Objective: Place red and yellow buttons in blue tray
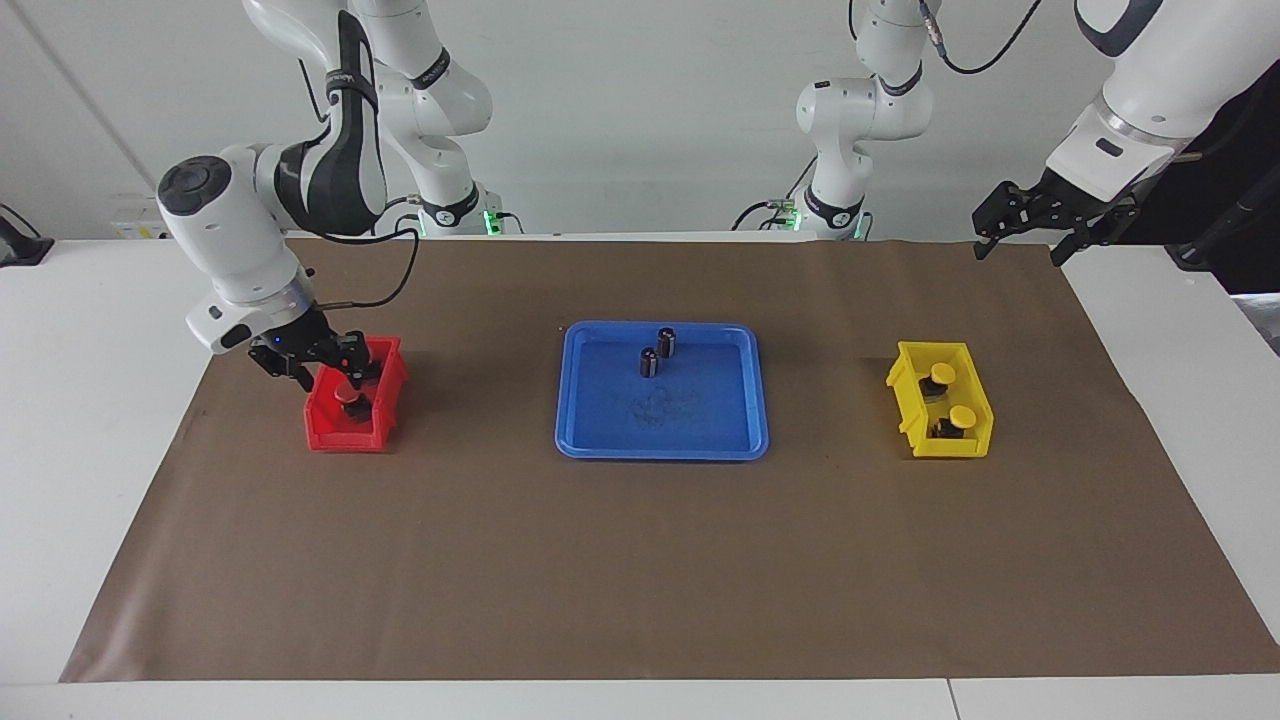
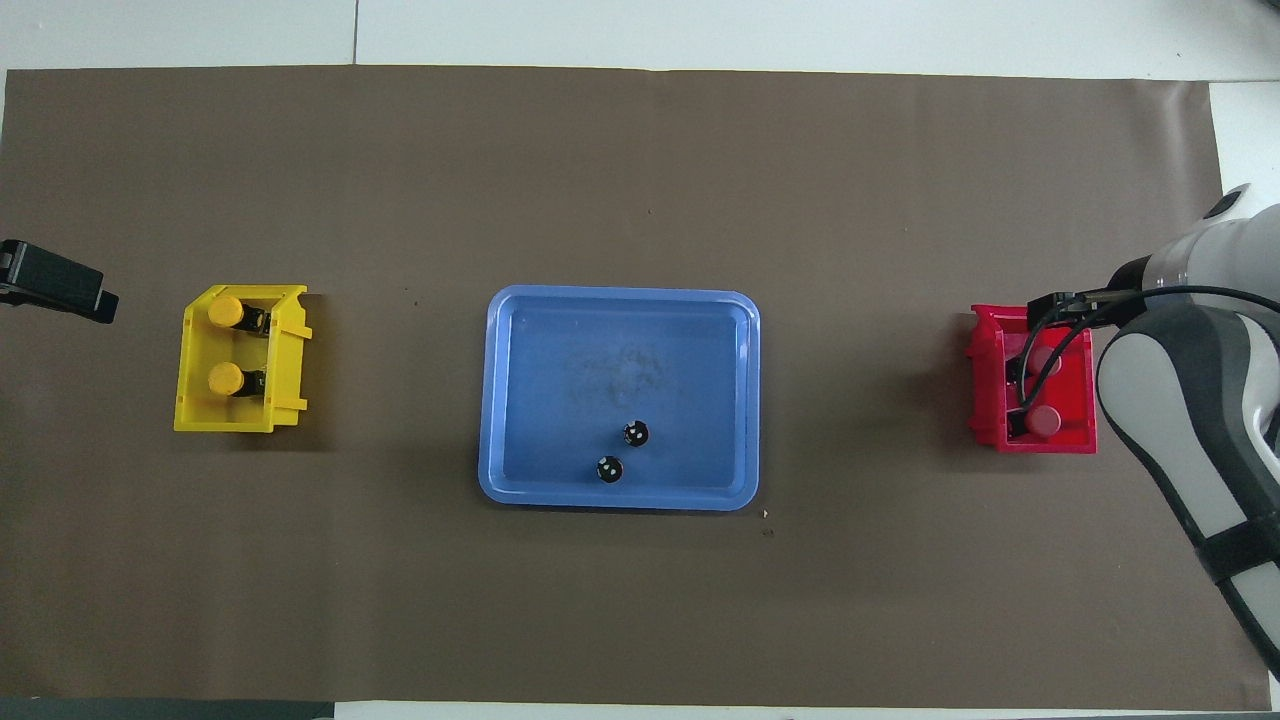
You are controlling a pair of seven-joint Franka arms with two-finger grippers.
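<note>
Facing view. The blue tray point(image 1: 662, 440) is set at the middle of the brown mat point(image 1: 640, 580); two dark capless cylinders point(image 1: 658, 353) stand in it, in the part nearer the robots. No button is held in the tray yet. The red bin point(image 1: 355, 425) is placed toward the right arm's end; the right gripper point(image 1: 345, 375) is still above it, fingers spread over the red button nearer the robots. A second red button point(image 1: 354, 405) is seen just beside it. The yellow bin point(image 1: 940, 442) is placed toward the left arm's end, with two yellow buttons point(image 1: 952, 398) inside. The left gripper point(image 1: 1030, 235) is held waiting above the mat's edge, fingers spread, nothing held.

Overhead view. Both red buttons point(image 2: 1042, 392) are shown in the red bin point(image 2: 1030, 440), partly crossed by the right arm's cable. Both yellow buttons point(image 2: 226, 345) are lying in the yellow bin point(image 2: 230, 420). The blue tray point(image 2: 520, 400) is well apart from either bin.

Risk, judged. The bin is narrow: a finger may be caught on its wall or the neighbouring button nudged, so the bin may be dragged or tipped on lifting. A round cap may slip from a shallow grip.
</note>
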